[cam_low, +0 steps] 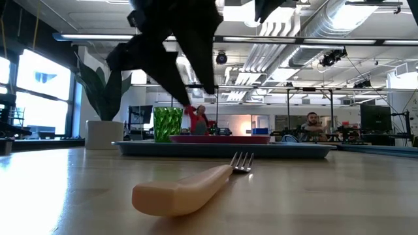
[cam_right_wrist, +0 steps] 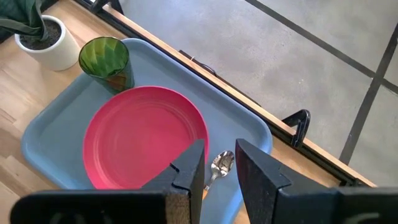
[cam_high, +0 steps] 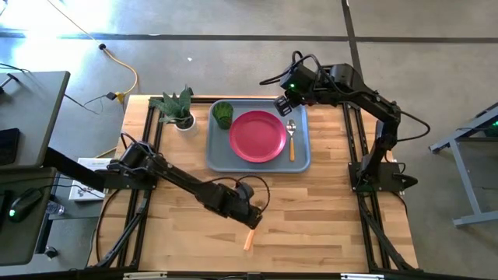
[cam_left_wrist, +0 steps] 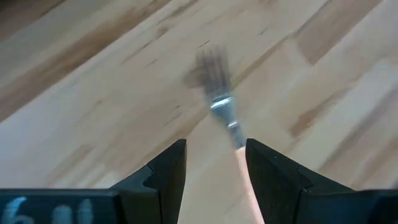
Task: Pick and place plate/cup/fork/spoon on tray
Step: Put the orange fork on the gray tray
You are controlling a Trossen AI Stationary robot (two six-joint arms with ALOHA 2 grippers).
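The orange-handled fork lies flat on the wooden table near its front edge. In the low view its handle points toward the camera and its tines point away. My left gripper hovers open just above it, and the fork's neck shows between the fingers. The light blue-grey tray holds the green cup, the pink-red plate and the spoon. My right gripper is open above the tray's far right corner, over the spoon's bowl.
A leafy plant in a white pot stands just left of the tray. Bare wood lies between the tray and the fork. In the low view, people sit in the room beyond the table.
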